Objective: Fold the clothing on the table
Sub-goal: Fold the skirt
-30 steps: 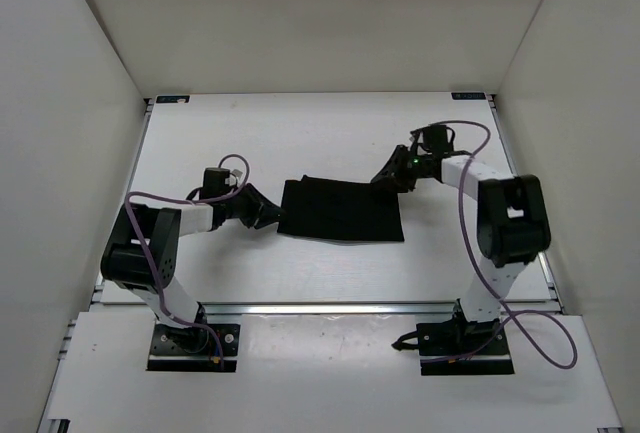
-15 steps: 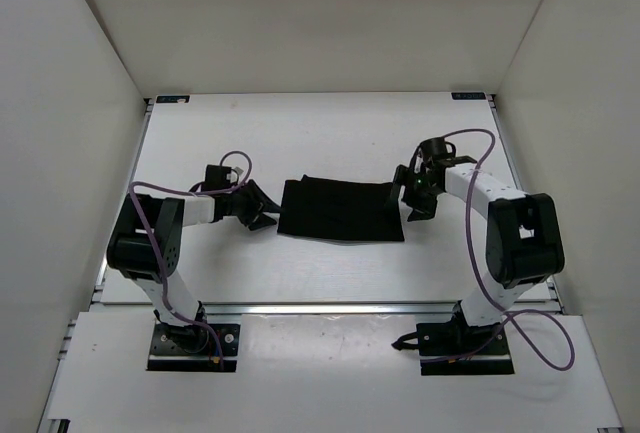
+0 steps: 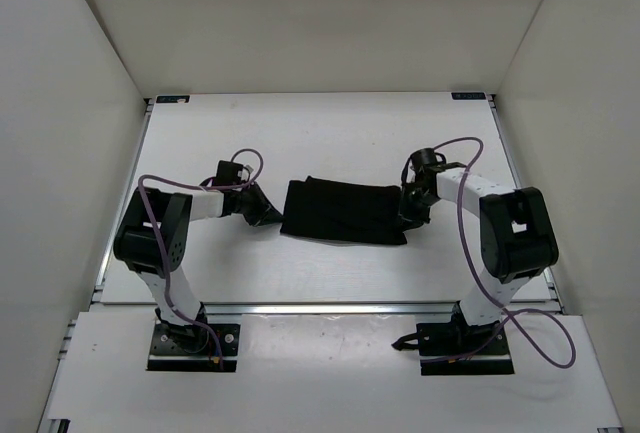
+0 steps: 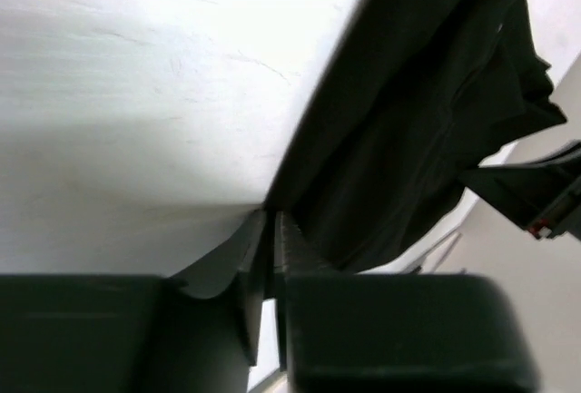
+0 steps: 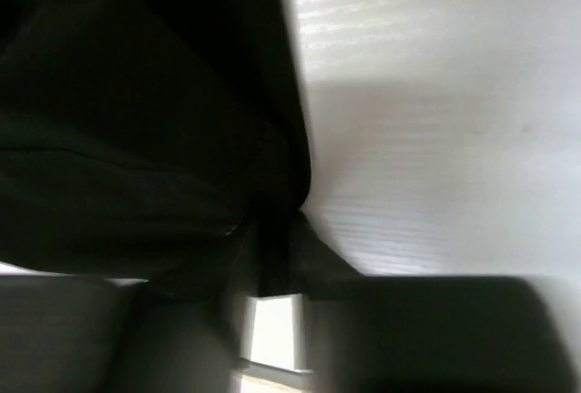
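The black clothing lies folded as a wide rectangle in the middle of the white table. My left gripper sits low at its left edge. In the left wrist view the jaws stand almost together, pinching the edge of the clothing at their tips. My right gripper is at the cloth's near right corner. In the right wrist view black fabric of the clothing runs down between the shut jaws.
White walls close in the table on three sides. A metal rail runs along the near edge, with both arm bases on its near side. Purple cables loop over each arm.
The left gripper came down onto the cloth's left edge. The right gripper came down from the far right corner to the near right corner. Both opened wide, then closed.
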Controlling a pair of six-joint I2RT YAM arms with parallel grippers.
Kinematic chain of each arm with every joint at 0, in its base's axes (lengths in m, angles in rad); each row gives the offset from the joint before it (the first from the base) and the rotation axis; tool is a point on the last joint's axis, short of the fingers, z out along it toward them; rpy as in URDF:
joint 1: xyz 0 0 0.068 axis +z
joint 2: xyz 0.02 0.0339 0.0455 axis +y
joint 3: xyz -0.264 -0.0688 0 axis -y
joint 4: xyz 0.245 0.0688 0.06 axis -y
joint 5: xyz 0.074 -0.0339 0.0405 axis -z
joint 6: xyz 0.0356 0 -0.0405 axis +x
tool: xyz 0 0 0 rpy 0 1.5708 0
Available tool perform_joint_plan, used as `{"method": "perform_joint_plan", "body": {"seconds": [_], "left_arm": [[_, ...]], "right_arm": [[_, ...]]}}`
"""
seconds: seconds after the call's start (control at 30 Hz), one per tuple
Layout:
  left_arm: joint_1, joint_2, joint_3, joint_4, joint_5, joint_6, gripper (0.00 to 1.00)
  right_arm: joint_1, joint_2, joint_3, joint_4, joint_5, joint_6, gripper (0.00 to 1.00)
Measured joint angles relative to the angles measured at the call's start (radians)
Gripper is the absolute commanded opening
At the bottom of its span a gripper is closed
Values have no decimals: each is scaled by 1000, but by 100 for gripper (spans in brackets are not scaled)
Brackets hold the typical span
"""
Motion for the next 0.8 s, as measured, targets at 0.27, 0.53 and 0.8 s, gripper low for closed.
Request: {"method": "perform_joint_plan", "body": {"seconds": [0.27, 0.53, 0.8], "left_arm": [[-63, -7, -4, -5, -9, -4, 0], [-191, -36, -22, -2, -50, -40, 0], [-204, -36, -38, 30, -66, -69, 0]], "right_arm": [[-48, -16, -35, 7, -64, -29, 1], [-22, -69, 47, -153, 6, -93, 0], [115, -122, 186, -201, -30, -35, 0]]}}
